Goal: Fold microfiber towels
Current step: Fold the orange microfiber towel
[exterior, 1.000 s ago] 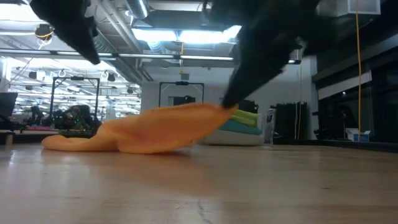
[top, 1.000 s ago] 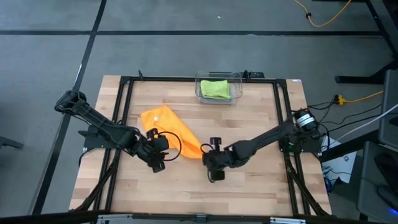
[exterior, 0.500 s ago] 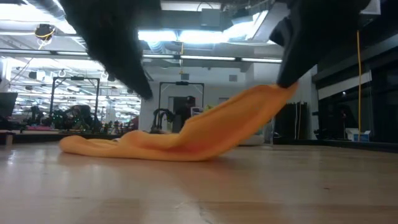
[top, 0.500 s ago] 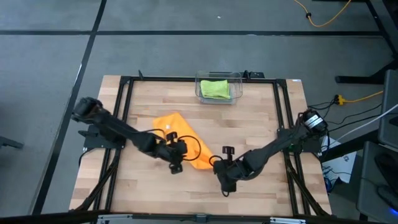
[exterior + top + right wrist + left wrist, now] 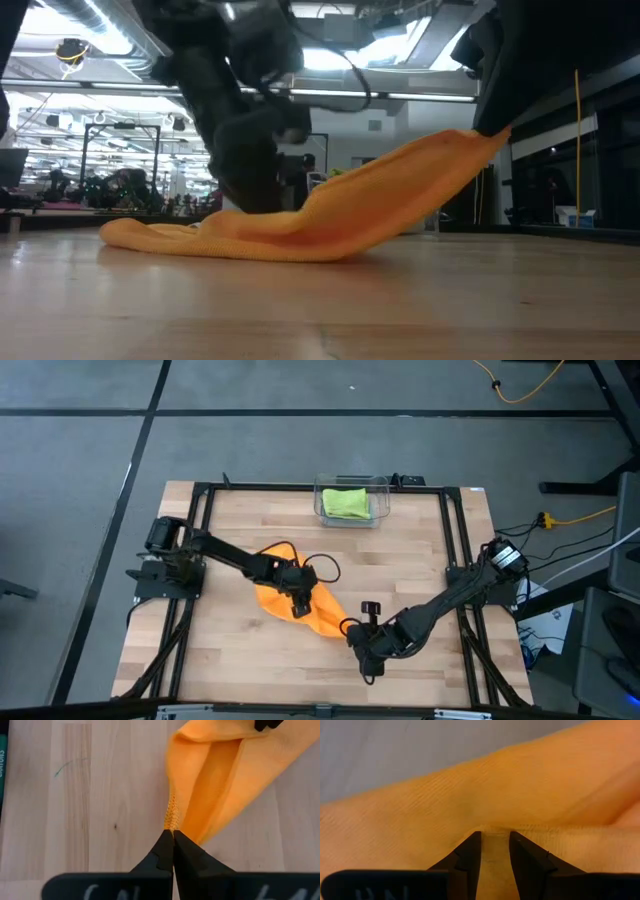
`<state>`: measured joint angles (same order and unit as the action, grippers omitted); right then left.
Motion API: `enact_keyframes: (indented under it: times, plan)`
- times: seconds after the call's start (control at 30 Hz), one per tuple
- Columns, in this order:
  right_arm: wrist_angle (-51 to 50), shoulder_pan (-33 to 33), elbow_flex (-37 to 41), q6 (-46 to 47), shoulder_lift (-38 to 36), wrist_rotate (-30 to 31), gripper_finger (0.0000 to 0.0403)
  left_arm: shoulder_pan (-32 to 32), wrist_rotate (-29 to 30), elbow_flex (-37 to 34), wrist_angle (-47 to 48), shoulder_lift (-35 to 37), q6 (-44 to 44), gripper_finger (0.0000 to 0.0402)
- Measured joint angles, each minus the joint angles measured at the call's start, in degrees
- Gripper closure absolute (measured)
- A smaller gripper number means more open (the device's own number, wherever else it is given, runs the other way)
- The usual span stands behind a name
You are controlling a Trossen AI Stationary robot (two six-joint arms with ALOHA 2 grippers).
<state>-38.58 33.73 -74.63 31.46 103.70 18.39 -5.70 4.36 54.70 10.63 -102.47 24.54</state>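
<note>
An orange towel (image 5: 285, 585) lies bunched on the middle of the wooden table (image 5: 230, 660). Most of it rests on the wood, and its near right corner is raised. My left gripper (image 5: 300, 603) is down on the towel's middle, its fingers part open and not yet closed on the cloth. My right gripper (image 5: 355, 634) is shut on the raised corner; it also shows in the right wrist view (image 5: 172, 832). A lime green towel (image 5: 346, 502) lies in the clear bin (image 5: 384, 488) at the far edge. The teal and grey towels cannot be made out. My left gripper comes down from above onto the towel's middle and holds its two fingertips apart over the cloth. The cloth around it lies on the table. My right gripper pinches the towel's stitched corner edge (image 5: 171, 817) between its fingertips. That corner is lifted clear of the table (image 5: 480, 140), and the cloth slopes down from it to the part on the wood (image 5: 200, 235).
The black frame rails (image 5: 200, 530) run along the table's left, right and far sides. Bare wood lies toward the near edge (image 5: 260, 670) and the far right (image 5: 420, 550).
My right gripper has moved toward the near edge and the right with the towel's corner, dragging the towel that way and raising that end. My left gripper has travelled toward the right and come down onto the towel's middle.
</note>
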Motion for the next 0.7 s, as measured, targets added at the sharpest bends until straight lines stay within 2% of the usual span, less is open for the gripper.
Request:
enact_keyframes:
  times: [0.3,0.43,0.7]
  plan:
    - [-0.25,0.06,0.00,0.02,0.03,-0.26,0.0399,5.63,-0.83,0.02,0.74,0.56,-3.16,0.0306]
    - [-0.58,0.09,0.00,0.02,0.03,-0.48,0.0398,6.77,-1.28,0.00,2.95,0.73,-3.69,0.0292]
    - [-0.77,0.09,0.00,-0.43,0.03,-0.45,0.0398,6.17,-9.47,0.00,3.60,0.41,-2.36,0.0263]
